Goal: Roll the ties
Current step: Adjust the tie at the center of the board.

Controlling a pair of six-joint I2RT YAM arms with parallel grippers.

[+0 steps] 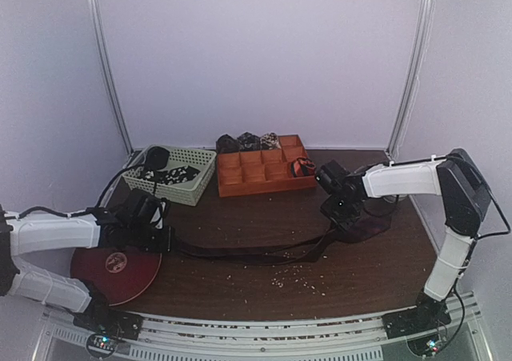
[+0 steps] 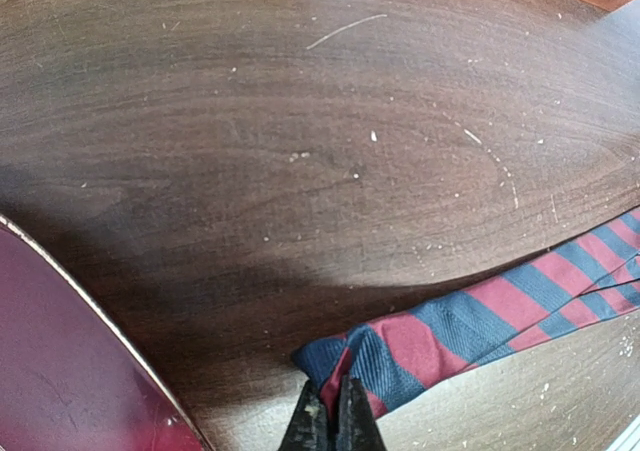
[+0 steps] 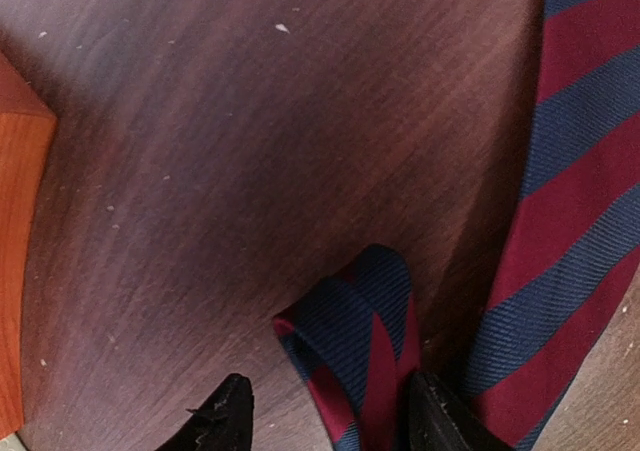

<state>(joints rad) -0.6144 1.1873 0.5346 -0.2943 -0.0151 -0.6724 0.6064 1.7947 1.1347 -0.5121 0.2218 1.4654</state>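
A red-and-navy striped tie lies stretched across the table between my two grippers. My left gripper is shut on its narrow end; in the left wrist view the left gripper has its jaws pinched together on the fabric. My right gripper is over the tie's other end. In the right wrist view the right gripper is open, with a folded loop of tie between the fingers, next to the right finger. The wide blade lies to the right.
An orange compartmented tray stands at the back centre, its corner in the right wrist view, with coiled ties along its far side and one red-and-black coil. A pale green basket holds dark ties. A dark red disc lies by my left arm.
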